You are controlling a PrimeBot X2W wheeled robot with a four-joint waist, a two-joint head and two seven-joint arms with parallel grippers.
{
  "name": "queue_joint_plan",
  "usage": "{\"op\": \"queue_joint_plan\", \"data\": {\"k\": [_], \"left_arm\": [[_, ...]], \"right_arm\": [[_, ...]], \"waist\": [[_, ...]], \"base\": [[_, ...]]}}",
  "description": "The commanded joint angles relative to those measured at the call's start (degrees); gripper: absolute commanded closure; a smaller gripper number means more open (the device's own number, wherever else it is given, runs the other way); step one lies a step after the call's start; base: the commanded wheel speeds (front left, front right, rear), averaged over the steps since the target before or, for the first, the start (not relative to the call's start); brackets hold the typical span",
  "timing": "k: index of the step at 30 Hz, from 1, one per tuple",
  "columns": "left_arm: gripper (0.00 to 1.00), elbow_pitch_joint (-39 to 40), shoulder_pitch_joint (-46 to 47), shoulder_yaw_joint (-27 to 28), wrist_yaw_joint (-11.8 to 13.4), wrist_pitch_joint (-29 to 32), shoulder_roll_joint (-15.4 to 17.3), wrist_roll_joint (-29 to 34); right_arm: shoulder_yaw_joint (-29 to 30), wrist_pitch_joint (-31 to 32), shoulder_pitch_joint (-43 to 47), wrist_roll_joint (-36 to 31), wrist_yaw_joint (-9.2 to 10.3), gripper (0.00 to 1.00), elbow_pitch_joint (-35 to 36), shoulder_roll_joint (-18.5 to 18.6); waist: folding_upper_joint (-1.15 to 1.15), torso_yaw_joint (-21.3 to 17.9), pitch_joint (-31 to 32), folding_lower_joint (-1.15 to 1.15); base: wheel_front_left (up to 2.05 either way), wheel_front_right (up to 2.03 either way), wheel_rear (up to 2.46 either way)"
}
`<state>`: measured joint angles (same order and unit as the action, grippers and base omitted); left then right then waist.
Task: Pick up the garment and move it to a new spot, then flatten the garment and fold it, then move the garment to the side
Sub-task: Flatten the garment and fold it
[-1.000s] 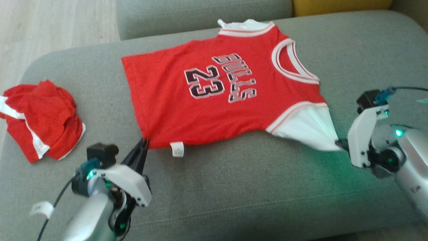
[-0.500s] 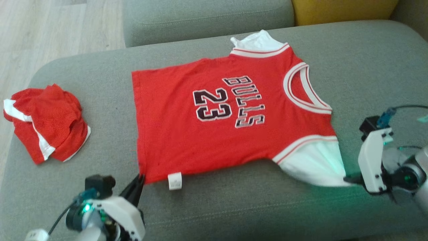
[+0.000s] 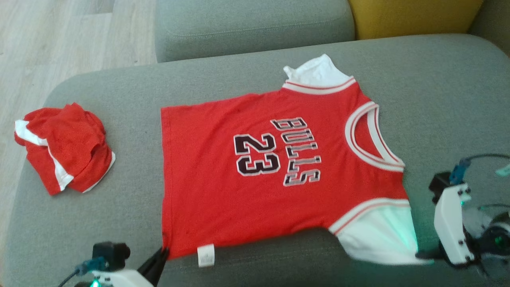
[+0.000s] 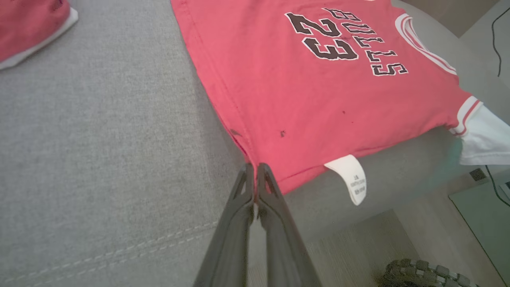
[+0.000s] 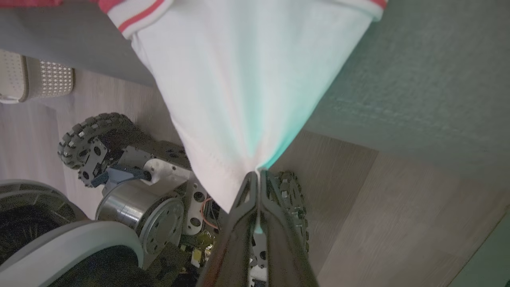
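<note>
Red mesh jersey with white sleeves (image 3: 255, 167), being stretched flat mid-seat on grey fabric sofa (image 3: 438, 99). Hem corner (image 3: 170, 249), 7 o'clock, is being pinched by left tool (image 4: 255, 175); white sleeve (image 3: 378, 235), 5 o'clock, by right tool (image 5: 258, 175). Flattening is judged underway; folding and shifting aside remain.

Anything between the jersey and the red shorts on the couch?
Bare grey couch cushion lies between the jersey and the shorts, seen in the head view.
</note>
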<state>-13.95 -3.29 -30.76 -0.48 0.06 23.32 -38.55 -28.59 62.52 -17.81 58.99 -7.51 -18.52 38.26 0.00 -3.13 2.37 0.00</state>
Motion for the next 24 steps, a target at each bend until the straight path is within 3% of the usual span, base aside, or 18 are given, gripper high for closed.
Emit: {"op": "queue_joint_plan", "data": {"k": [1,10,24], "left_arm": [[1.0,2.43,1.49,2.53,0.34,0.2,2.1,-0.43],[1.0,9.57,0.48,3.85,2.25,2.49,3.7,-1.88],[1.0,11.52,10.56,4.66,1.51,6.52,4.08,-2.24]], "right_arm": [[0.89,0.84,0.23,0.07,0.02,1.0,2.42,2.6],[8.7,2.24,2.53,-2.86,0.02,1.0,8.12,-0.57],[18.36,-3.62,-10.66,-12.66,0.02,1.0,5.4,-9.58]], "waist": [[0.0,0.19,0.01,0.0],[0.0,0.8,-1.39,0.0],[0.0,1.74,-7.62,0.0]], "base": [[0.0,0.0,0.0],[0.0,0.0,0.0],[0.0,0.0,0.0]]}}
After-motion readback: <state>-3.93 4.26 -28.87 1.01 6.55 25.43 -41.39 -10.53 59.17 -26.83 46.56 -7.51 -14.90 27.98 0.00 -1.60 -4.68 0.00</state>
